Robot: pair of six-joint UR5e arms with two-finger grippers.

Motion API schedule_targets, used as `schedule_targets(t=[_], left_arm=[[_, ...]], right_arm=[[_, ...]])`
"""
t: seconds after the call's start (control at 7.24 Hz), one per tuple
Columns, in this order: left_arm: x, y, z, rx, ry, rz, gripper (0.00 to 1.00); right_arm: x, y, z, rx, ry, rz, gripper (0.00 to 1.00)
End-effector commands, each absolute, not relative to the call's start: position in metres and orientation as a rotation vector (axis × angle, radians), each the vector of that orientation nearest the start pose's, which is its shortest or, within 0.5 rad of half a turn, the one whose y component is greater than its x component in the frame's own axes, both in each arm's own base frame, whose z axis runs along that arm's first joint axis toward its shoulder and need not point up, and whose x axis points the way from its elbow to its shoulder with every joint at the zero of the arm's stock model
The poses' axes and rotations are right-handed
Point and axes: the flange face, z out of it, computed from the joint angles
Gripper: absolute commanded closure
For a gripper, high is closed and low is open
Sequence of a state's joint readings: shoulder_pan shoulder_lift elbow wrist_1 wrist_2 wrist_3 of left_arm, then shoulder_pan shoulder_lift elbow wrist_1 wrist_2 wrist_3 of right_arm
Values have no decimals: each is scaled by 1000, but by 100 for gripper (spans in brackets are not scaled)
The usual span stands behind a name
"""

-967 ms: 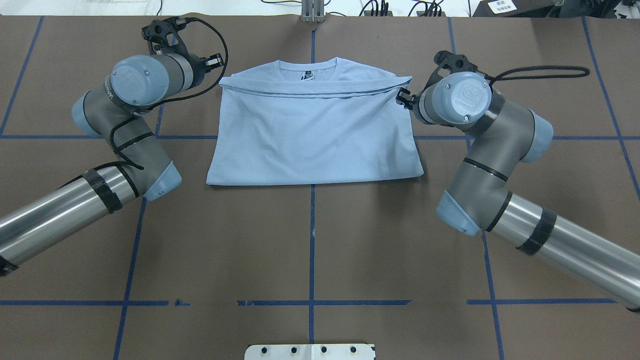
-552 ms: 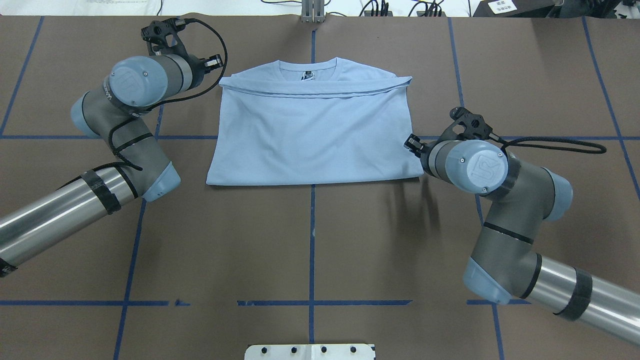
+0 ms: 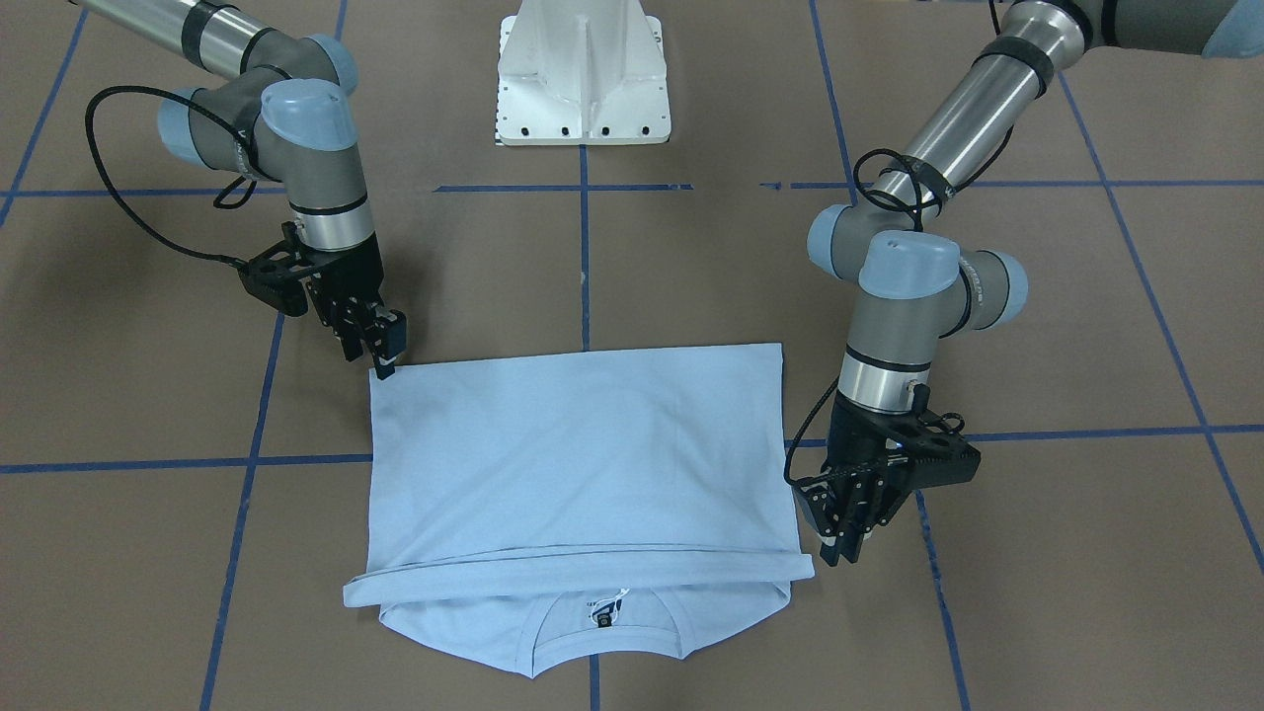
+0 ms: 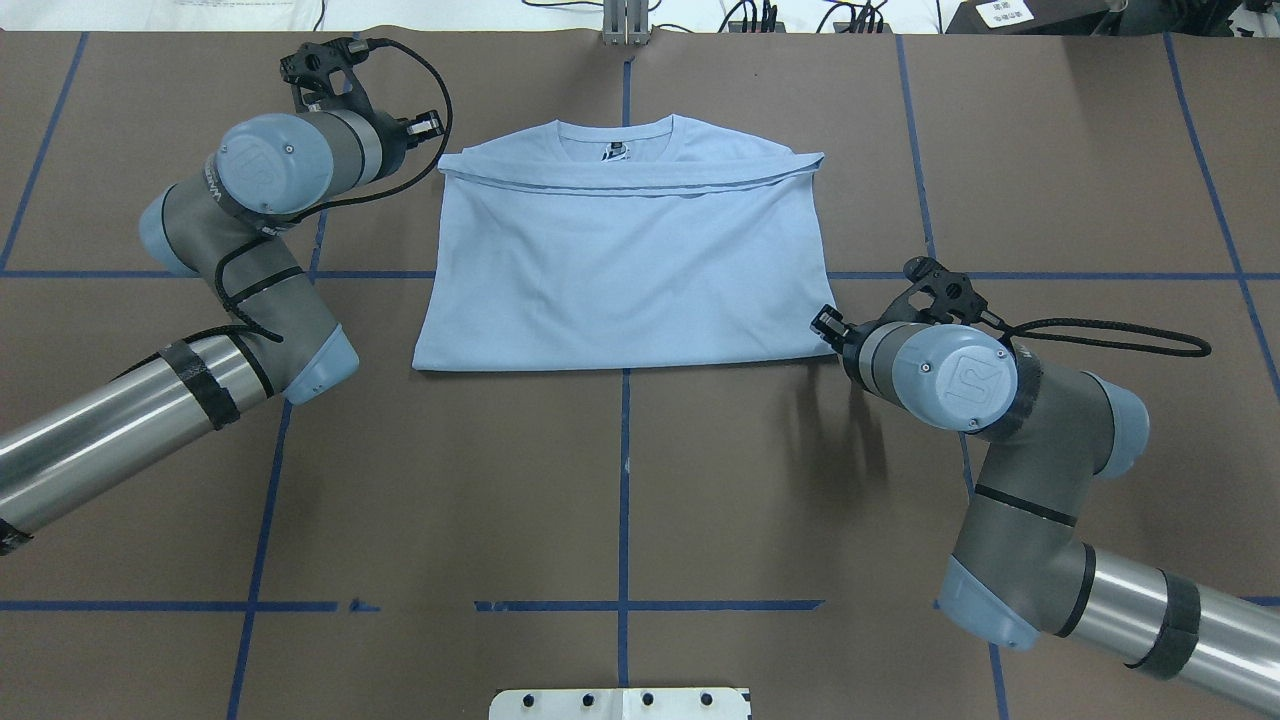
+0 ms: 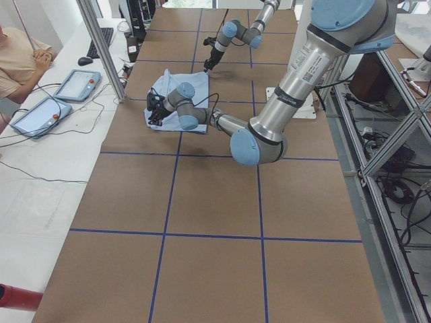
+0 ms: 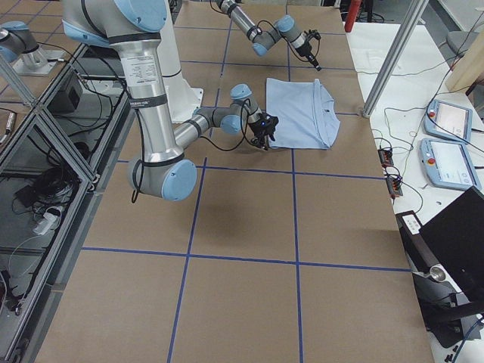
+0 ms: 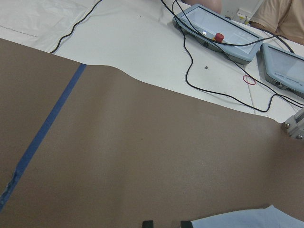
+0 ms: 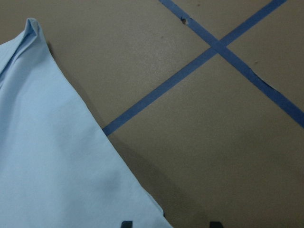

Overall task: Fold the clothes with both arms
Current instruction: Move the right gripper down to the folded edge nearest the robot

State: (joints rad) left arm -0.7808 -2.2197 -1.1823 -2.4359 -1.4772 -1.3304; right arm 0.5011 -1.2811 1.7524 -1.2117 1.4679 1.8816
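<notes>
The light blue T-shirt [image 4: 620, 270] lies flat on the brown table, its bottom half folded up over the chest and its neck with the tag [image 4: 615, 152] at the far side. It also shows in the front view [image 3: 583, 464]. My left gripper [image 4: 428, 125] [image 3: 839, 543] is open and empty just beside the fold's far left corner, with only table between its tips in the wrist view [image 7: 167, 223]. My right gripper [image 4: 825, 322] [image 3: 387, 355] is open at the shirt's near right corner. In its wrist view [image 8: 171, 223] one tip is over the shirt's edge [image 8: 47, 156] and the other over the table.
The white pedestal base [image 3: 583, 74] stands at the robot's side of the table. Blue tape lines [image 4: 625, 480] cross the brown mat. Beyond the far edge lie cables and operator pendants [image 7: 218, 33] on a white surface. A metal post [image 4: 625, 25] stands at the far middle.
My right arm has drawn back from the fold's far right corner along the shirt's right edge to its near right corner. The left arm has hardly moved. The shirt lies as before.
</notes>
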Motion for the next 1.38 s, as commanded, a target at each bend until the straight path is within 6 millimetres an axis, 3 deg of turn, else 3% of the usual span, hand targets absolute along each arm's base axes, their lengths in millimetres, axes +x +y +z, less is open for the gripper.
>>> schedule_targets(t=[0.0, 0.14, 0.41, 0.69, 1.1, 1.24], left_arm=[[445, -642, 355, 629, 951, -535, 68], [446, -641, 356, 628, 950, -532, 68], [446, -641, 356, 628, 948, -535, 68], [446, -641, 356, 628, 948, -535, 68], [446, -641, 359, 627, 946, -535, 68], [446, -641, 357, 627, 949, -534, 68]], right_arm=[[-471, -420, 390, 181, -829, 797, 39], [-476, -425, 399, 183, -809, 800, 40], [-478, -429, 390, 184, -821, 808, 44], [-480, -431, 381, 182, -837, 814, 100], [-472, -438, 377, 188, -843, 815, 100], [-459, -432, 362, 189, -878, 815, 100]])
